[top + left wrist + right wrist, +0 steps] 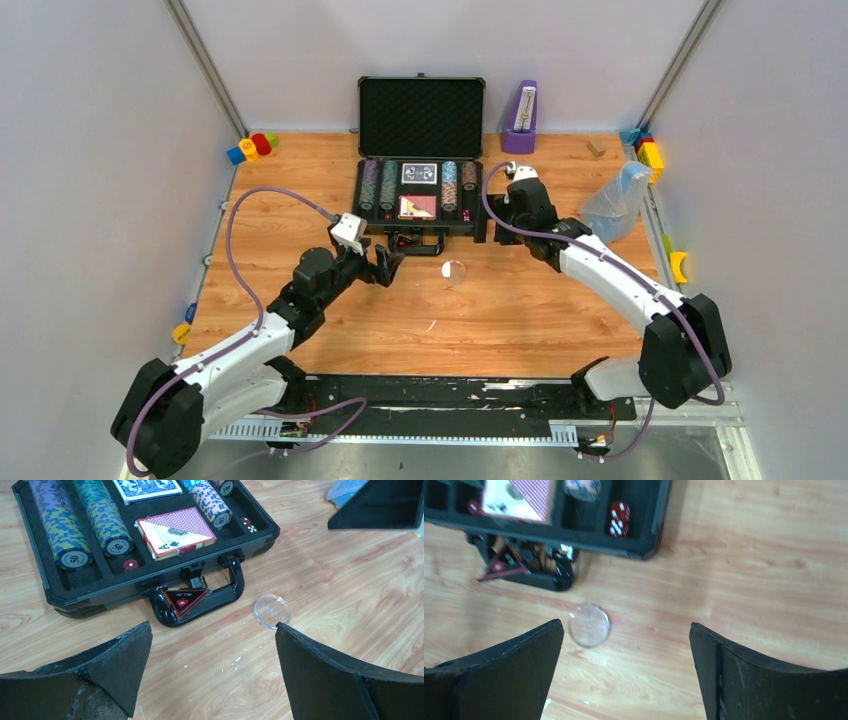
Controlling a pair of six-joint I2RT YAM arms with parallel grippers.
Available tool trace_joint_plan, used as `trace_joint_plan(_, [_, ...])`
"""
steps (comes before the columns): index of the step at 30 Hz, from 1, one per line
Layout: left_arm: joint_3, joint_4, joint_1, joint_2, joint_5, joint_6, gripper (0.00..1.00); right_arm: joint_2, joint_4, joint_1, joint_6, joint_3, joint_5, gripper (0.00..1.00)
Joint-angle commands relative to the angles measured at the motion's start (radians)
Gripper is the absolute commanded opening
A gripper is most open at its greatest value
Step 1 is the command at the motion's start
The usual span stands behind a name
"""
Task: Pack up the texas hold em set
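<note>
The black briefcase (358, 200) lies open at the back middle, its foam-lined lid (420, 115) upright. Inside lie rows of poker chips (106, 522), a blue deck (146, 489), a red deck (176, 531) and red dice (618, 519). A triangular red-and-black "ALL IN" marker (185, 599) rests inside the handle (235, 582). A clear round disc (454, 269) lies on the wood in front of the case. My left gripper (212, 640) hovers open near the handle, with the disc by its right finger. My right gripper (626, 635) hangs open off the case's front right corner, holding nothing.
A purple metronome (521, 118) stands right of the lid. A clear plastic bag (618, 200) lies at the right, close behind my right arm. Coloured blocks sit in the back left corner (250, 147) and back right corner (648, 150). Grey walls enclose the table.
</note>
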Motion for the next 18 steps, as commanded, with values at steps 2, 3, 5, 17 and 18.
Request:
trace_joint_plan(2, [0.007,0.037,0.002,-0.003,-0.032,0.039,1.0,-0.025,-0.052,0.002,0.033,-0.045,0.003,1.0])
trace_joint_plan(3, [0.005,0.035,0.002,-0.005,-0.032,0.041,1.0,-0.016,-0.05,0.002,0.033,-0.043,-0.003,1.0])
trace_joint_plan(5, [0.007,0.022,0.002,-0.018,-0.059,0.048,1.0,0.008,-0.05,0.003,0.031,-0.035,-0.015,1.0])
trace_joint_plan(17, [0.047,-0.193,0.036,-0.099,-0.476,-0.121,1.0,0.075,0.0,0.003,0.049,0.023,-0.004,1.0])
trace_joint_plan(18, [0.049,-0.21,0.055,-0.097,-0.468,-0.137,1.0,0.089,0.005,0.002,0.055,0.025,-0.031,1.0])
